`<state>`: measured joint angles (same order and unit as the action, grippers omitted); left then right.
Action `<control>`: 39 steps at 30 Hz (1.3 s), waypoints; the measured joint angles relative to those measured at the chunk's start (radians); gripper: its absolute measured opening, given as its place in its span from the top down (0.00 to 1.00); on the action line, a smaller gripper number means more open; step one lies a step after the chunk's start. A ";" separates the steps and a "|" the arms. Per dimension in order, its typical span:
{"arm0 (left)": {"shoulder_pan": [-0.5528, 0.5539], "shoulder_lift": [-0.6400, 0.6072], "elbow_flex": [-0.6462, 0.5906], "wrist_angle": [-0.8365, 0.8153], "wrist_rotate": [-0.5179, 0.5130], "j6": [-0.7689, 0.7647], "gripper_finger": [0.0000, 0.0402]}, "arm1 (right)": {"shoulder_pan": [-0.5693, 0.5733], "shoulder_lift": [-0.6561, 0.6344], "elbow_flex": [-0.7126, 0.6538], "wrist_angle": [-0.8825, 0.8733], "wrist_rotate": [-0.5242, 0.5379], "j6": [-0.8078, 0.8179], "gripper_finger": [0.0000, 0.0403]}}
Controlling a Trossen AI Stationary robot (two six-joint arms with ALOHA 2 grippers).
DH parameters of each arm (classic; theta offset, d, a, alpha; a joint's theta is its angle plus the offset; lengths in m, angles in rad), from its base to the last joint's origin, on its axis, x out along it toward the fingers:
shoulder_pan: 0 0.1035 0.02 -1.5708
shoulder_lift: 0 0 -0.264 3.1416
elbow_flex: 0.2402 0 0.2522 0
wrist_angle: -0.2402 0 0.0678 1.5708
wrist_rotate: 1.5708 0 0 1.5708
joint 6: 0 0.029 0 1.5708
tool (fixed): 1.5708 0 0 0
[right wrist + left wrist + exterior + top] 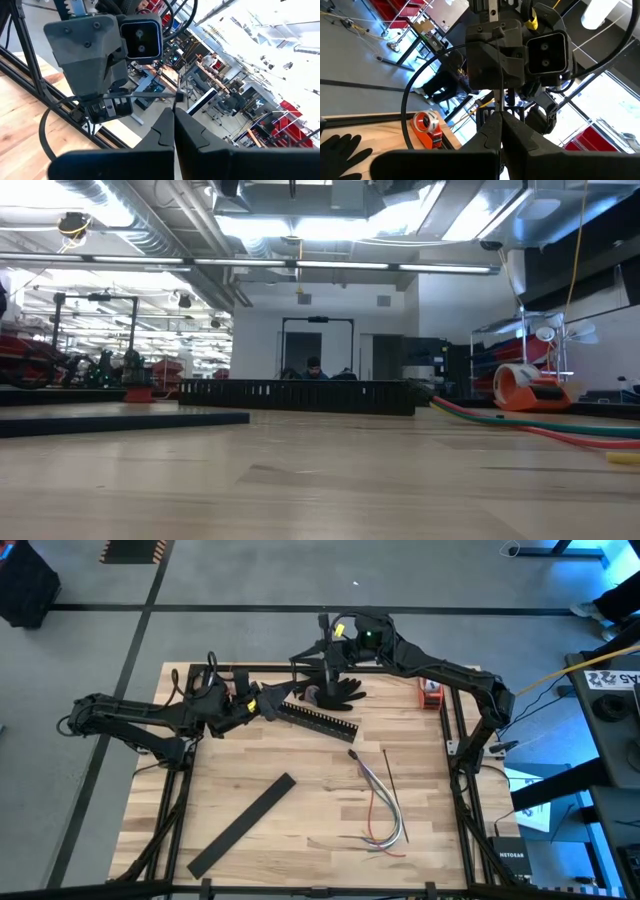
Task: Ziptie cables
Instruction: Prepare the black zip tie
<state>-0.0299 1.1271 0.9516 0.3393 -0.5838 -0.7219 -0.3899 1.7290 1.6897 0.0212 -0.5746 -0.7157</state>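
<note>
Both arms raised over the far half of the wooden surface (300, 830), wrists turned toward each other.

Left tool (268, 705): above the far-left part of the surface, over the left end of the comb-slotted bar. Fingers (492, 132) pressed together, clenched, a thin black ziptie between them. Its wrist view looks up at the right arm's camera housing.

Right tool (327, 677): at the far middle edge, just above the black glove. Fingers (165, 127) pressed together, clenched, holding a black ziptie by its head. Its wrist view looks at the left arm's camera housing; the thin dark ziptie crosses the fingertips.

Cables (383, 805): loose bundle of grey, white and red wires lying on the surface, right of centre, toward the near side, well apart from both tools. In the low view they pass close to the lens as red and green strands (540, 425).

Another ziptie: thin straight dark strip lying just beside the cables, crossing their near part. Untouched.

Other items:
- black comb-slotted bar (318, 718), far centre, angled.
- flat black strip (242, 825), near left, diagonal.
- black glove (338, 690) at the far edge.
- orange tape dispenser (430, 693), far right corner.

Readable writing: "NETGEAR" on a box (512, 860) off the surface's near-right corner. Other labels too small to read.
</note>
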 joint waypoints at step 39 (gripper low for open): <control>0.065 -0.075 -0.003 -0.156 -0.027 0.021 1.00 | 0.103 -0.011 0.003 -0.225 0.300 -0.399 1.00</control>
<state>0.0349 1.0519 0.9485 0.1837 -0.6105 -0.7010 -0.2871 1.7184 1.6923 -0.2036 -0.2747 -1.1148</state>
